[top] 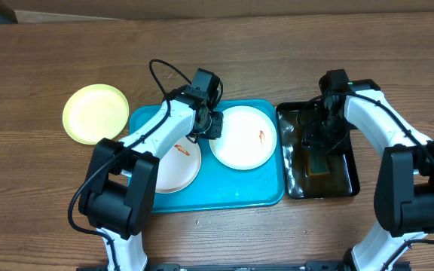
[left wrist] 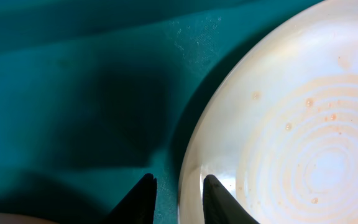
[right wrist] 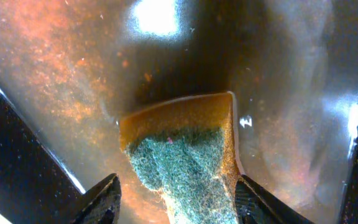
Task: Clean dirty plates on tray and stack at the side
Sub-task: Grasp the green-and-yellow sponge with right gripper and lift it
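Observation:
On the turquoise tray lie two white plates. The right plate carries a small red smear, and the left plate an orange one. A yellow-green plate rests on the table left of the tray. My left gripper is at the right plate's left rim. In the left wrist view the left gripper is open a little and straddles that plate's rim, one finger over the tray. My right gripper is open around the sponge, with a gap on the left.
A black tub of brownish water stands right of the tray, with my right gripper and the sponge inside it. Bare wooden table surrounds the tray.

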Robot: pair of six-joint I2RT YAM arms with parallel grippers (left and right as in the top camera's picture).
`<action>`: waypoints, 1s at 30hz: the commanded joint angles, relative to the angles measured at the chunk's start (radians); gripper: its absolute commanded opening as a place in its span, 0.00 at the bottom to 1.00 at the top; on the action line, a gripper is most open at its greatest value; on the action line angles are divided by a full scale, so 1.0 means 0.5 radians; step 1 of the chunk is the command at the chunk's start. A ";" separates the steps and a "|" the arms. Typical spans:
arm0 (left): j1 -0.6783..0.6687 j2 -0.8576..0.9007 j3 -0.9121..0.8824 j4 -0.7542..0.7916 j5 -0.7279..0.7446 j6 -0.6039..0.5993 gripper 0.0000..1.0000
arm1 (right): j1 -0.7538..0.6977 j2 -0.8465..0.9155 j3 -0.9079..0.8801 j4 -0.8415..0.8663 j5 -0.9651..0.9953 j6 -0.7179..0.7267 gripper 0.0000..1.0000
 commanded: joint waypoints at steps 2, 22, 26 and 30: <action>-0.013 0.014 0.041 0.024 -0.007 -0.021 0.27 | 0.011 -0.061 -0.034 0.054 -0.011 -0.006 0.49; -0.014 0.016 0.040 -0.005 -0.005 -0.021 0.26 | 0.011 -0.060 -0.262 0.265 -0.011 -0.006 0.50; -0.014 0.016 0.040 -0.005 -0.005 -0.021 0.26 | 0.009 -0.061 -0.222 0.249 -0.012 -0.005 0.08; -0.014 0.016 0.040 -0.005 -0.006 -0.021 0.26 | 0.011 -0.061 -0.016 0.173 -0.011 -0.006 0.04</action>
